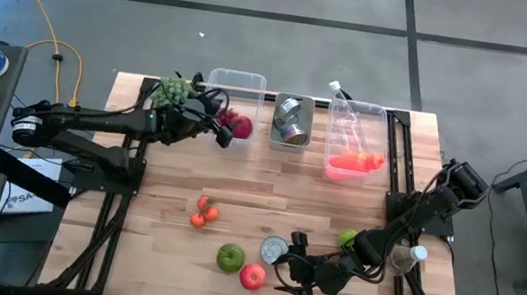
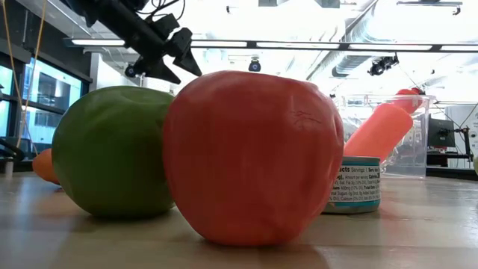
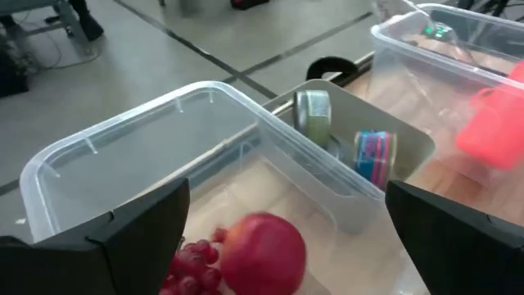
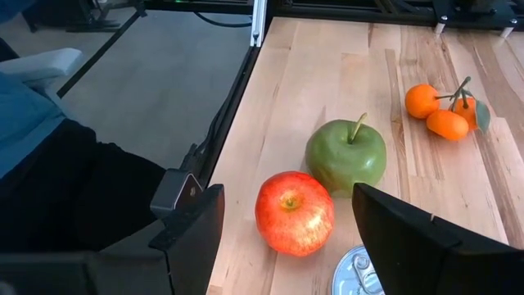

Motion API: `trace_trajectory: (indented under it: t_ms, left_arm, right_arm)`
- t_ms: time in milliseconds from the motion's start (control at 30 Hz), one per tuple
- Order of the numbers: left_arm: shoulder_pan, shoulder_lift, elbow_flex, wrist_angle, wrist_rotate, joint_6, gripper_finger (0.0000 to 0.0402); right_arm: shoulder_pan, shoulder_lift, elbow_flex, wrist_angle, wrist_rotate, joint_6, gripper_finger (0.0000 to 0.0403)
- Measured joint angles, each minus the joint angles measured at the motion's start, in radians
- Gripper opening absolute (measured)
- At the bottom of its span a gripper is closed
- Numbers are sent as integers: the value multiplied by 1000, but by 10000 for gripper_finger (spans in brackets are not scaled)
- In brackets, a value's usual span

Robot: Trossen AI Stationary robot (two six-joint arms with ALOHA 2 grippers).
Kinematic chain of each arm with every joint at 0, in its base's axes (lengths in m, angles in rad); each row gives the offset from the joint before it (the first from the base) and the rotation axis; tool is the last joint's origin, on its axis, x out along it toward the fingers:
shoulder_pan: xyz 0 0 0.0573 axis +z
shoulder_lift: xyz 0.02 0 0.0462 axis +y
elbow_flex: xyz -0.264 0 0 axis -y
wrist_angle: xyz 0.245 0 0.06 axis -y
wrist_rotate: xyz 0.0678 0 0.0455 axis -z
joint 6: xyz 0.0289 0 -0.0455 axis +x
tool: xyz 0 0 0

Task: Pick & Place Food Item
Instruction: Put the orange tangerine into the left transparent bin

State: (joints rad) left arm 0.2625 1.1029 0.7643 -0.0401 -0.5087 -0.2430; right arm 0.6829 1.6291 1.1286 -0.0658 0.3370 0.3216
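At the near tabletop edge, my right hand [image 1: 299, 281], fingers apart and empty, sits just beside the red apple [image 1: 252, 276], which lies toward the left arm's side. My left hand [image 1: 218, 122] hangs spread over the clear bin [image 1: 252, 81], far off.

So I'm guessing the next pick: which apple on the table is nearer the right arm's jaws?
The red apple. It lies just beside the right gripper, while the green apple sits beyond it, farther from the open jaws.

Left arm [image 1: 95, 127]: dark, slim tubular links, black cables looped near the wrist.
Right arm [image 1: 416, 222]: dark, jointed, blocky housing at its far end, cables along it.
Fingers [image 3: 135, 238]: matte black, flat, wedge-shaped with angular edges.
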Motion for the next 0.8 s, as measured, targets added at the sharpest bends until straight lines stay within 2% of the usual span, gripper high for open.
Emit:
trace_trajectory:
  t_ms: [167,300,433,533,667,800]
  left_arm:
    - [-22,-15,-1,0,3,38,400]
    - [-52,-67,-2,3,61,112,400]
    - [-128,-144,-2,-4,178,115,400]
    - [-210,-205,-2,-31,315,104,400]
    - [-331,-267,-1,-103,475,4,400]
    - [-491,-258,-2,-255,525,-12,400]
  right_arm:
    - [0,0,0,1,0,-2,258]
    - [-7,0,0,6,3,-11,258]
    - [-12,0,0,7,4,-12,258]
    - [-11,0,0,7,4,-15,258]
    - [-11,0,0,7,3,-14,258]
    - [-11,0,0,7,4,-13,258]
